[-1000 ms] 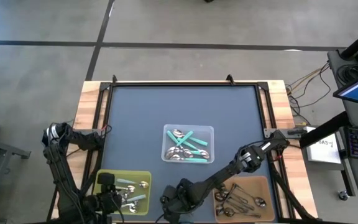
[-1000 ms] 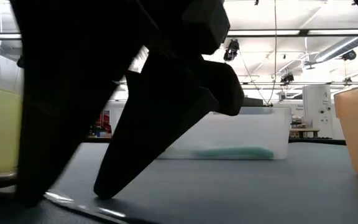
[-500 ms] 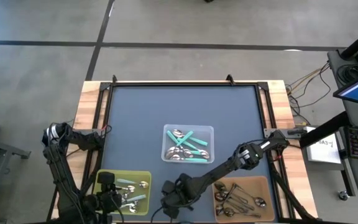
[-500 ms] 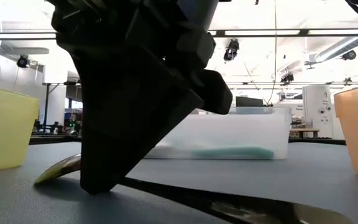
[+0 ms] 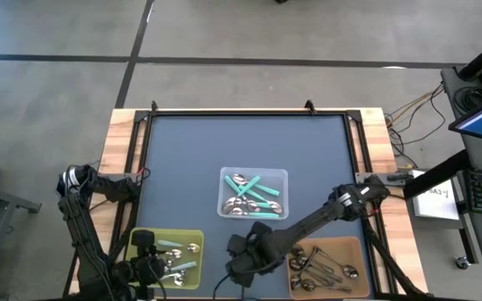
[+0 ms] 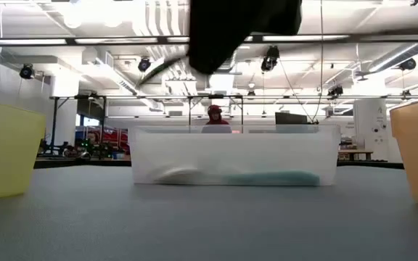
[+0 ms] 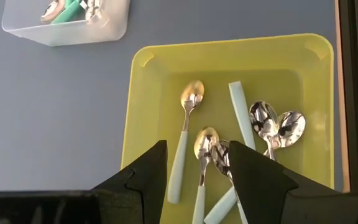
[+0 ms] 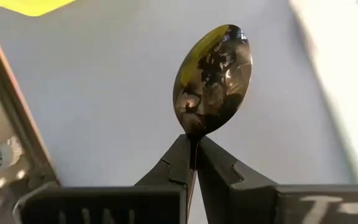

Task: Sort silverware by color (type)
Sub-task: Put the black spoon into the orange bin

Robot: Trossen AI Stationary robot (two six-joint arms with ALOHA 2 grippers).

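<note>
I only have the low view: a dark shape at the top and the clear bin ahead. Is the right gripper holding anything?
Observer: Yes. The right gripper is shut on a spoon, pinched just below its shiny bowl.
Operator: Where is that gripper over the table?
Observer: In the high view the right gripper is near the front edge, between the yellow bin and the brown bin.
Operator: What's already in the yellow bin?
Observer: The left wrist view shows pale-handled spoons lying in it.
Operator: And the left gripper?
Observer: The left gripper is open, above that yellow bin, holding nothing.
</note>
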